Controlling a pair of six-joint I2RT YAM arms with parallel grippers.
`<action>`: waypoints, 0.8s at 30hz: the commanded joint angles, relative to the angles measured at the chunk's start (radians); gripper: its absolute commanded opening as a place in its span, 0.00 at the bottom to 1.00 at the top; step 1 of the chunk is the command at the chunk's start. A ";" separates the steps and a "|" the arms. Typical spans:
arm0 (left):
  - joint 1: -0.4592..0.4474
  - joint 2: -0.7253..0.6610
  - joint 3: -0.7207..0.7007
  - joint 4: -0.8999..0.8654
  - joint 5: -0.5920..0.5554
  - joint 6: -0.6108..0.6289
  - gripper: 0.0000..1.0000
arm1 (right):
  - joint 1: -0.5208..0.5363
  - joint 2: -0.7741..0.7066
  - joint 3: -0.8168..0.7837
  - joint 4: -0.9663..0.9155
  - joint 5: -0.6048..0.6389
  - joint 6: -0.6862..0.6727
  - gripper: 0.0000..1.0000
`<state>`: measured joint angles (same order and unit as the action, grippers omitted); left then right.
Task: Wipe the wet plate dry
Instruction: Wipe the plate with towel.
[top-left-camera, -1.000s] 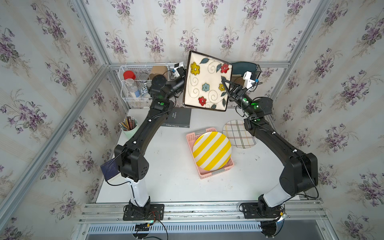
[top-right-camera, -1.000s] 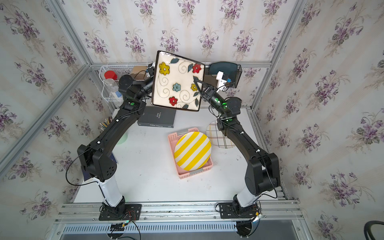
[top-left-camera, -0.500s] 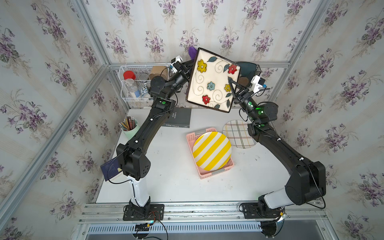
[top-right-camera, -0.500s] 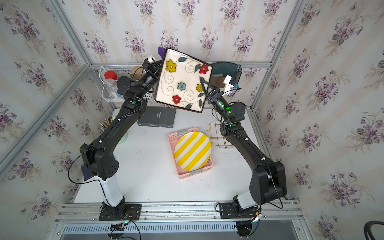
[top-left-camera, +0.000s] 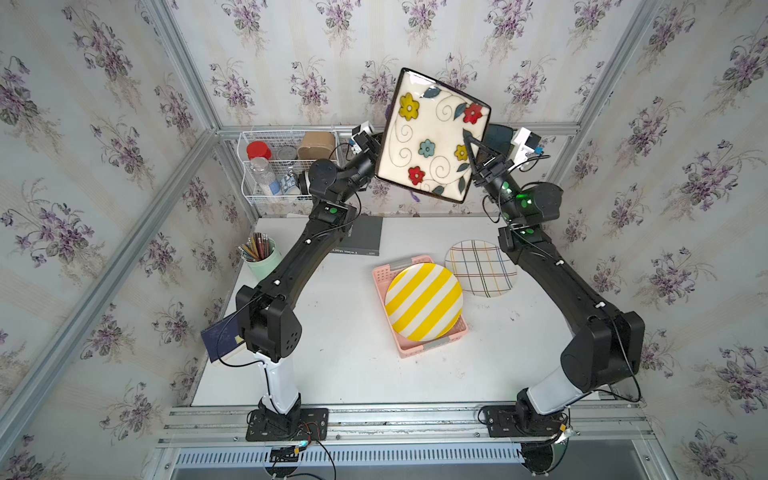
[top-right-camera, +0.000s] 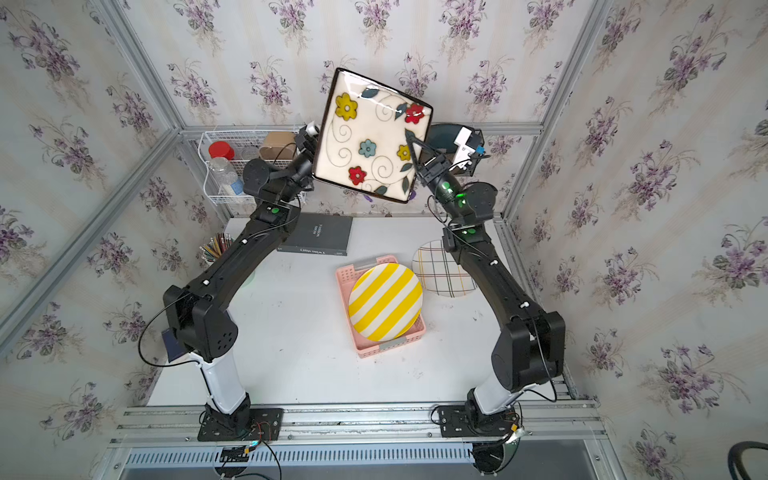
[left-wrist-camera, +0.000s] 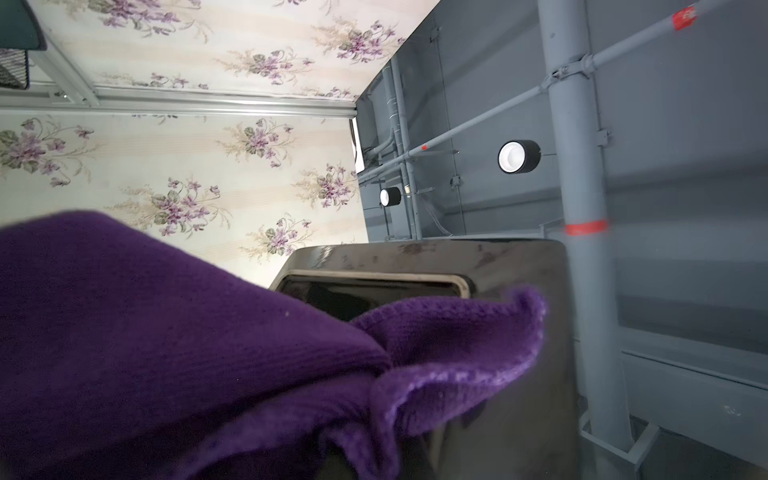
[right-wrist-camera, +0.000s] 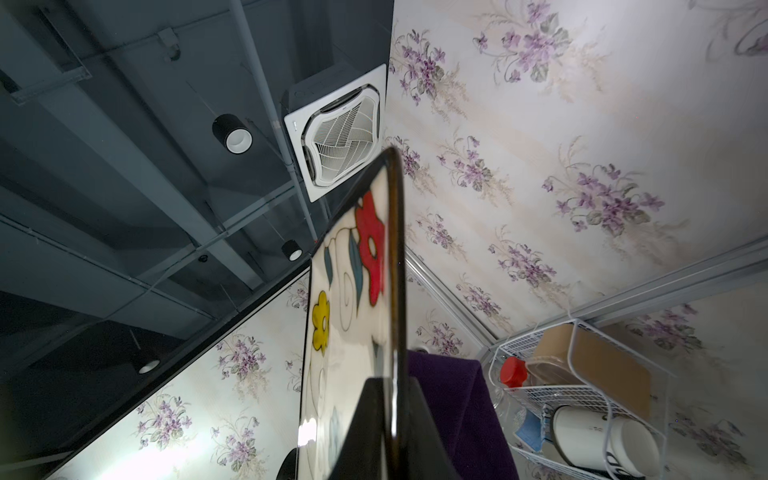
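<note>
Right wrist: plate (right-wrist-camera: 349, 324) inside right end effector (right-wrist-camera: 392, 384)

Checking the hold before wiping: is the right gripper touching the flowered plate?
Touching. The right wrist view shows the right gripper clamped across the edge of the flowered plate.

Glossy plate (top-left-camera: 432, 137), fuzzy cloth (left-wrist-camera: 166, 332) (seemingly knitted)
</note>
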<state>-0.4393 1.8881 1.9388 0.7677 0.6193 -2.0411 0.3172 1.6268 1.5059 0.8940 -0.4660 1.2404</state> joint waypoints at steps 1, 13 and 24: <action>-0.015 0.007 0.037 0.141 0.085 -0.001 0.00 | 0.015 0.050 0.057 -0.003 0.042 -0.032 0.00; 0.044 -0.097 -0.133 0.225 0.083 -0.016 0.00 | -0.170 -0.017 0.026 -0.059 0.051 -0.022 0.00; 0.174 -0.278 -0.314 -0.130 0.310 0.387 0.00 | -0.256 -0.237 -0.195 -0.295 0.071 -0.141 0.00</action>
<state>-0.2691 1.6417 1.6306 0.7982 0.7979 -1.8919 0.0696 1.4487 1.3373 0.5659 -0.4301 1.1416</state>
